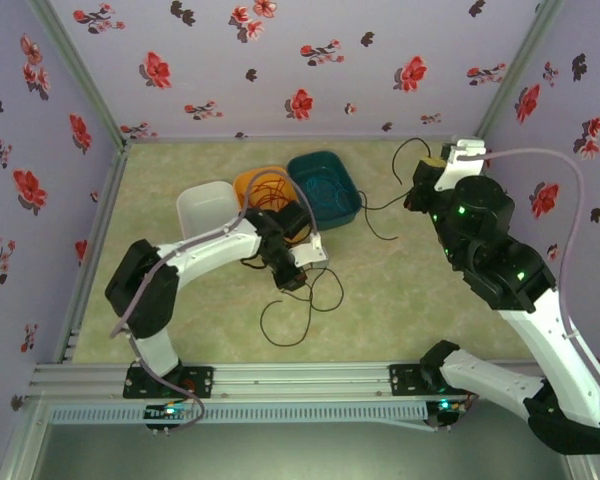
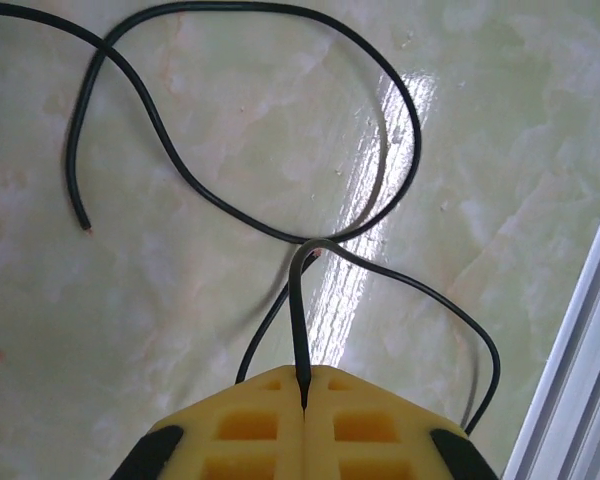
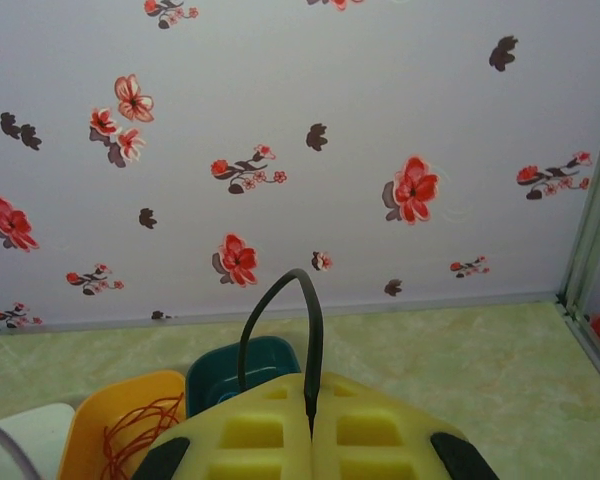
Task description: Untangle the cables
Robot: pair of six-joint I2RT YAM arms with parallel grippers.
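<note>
Top overhead; left wrist close on table (image 2: 180,300); right toward wall (image 3: 280,100).

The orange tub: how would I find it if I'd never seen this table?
Look at the far side of the green table, below the flowered wall, where three tubs sit in a row. The orange tub is the middle one, between the white tub and the teal tub. Only it has a tangle of red-orange wire inside.
</note>
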